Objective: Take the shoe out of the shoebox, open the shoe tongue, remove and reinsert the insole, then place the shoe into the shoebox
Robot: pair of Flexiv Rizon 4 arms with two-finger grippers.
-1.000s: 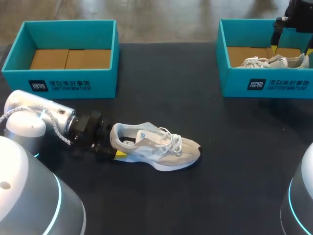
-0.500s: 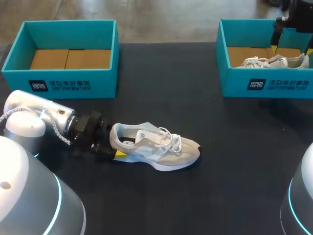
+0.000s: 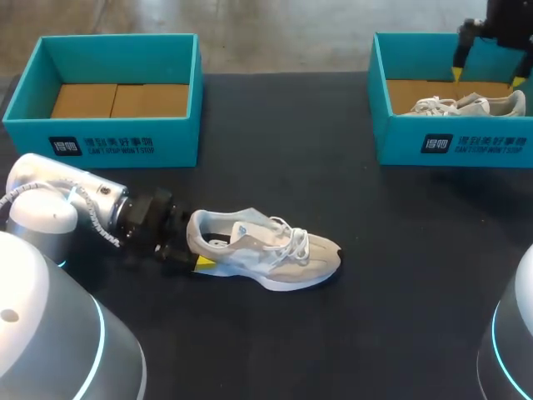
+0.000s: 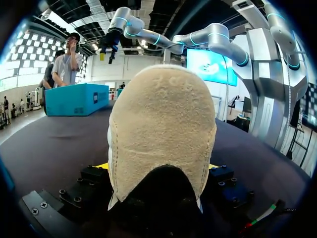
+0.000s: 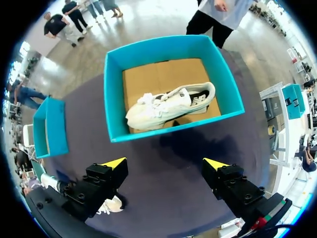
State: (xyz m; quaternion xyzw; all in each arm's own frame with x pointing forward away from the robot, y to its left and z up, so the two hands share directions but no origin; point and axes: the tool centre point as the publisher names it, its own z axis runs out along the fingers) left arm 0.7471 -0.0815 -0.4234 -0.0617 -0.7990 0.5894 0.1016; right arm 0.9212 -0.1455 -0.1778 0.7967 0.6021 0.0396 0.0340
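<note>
Dark surface [image 3: 275,150], and the shoe [image 3: 266,250] lies left of its middle. Only the left wrist view shows the tan heel wedged between the left fingers [image 3: 204,262], clamped on it. The right wrist view looks down into the far-right shoebox [image 5: 171,130], where a second shoe [image 5: 168,106] lies. The right fingers [image 5: 113,163] hang wide apart above it, holding nothing.

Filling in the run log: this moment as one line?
left gripper shut on heel of shoe, lying on table | right gripper open, above right shoebox | second shoe inside it
</note>
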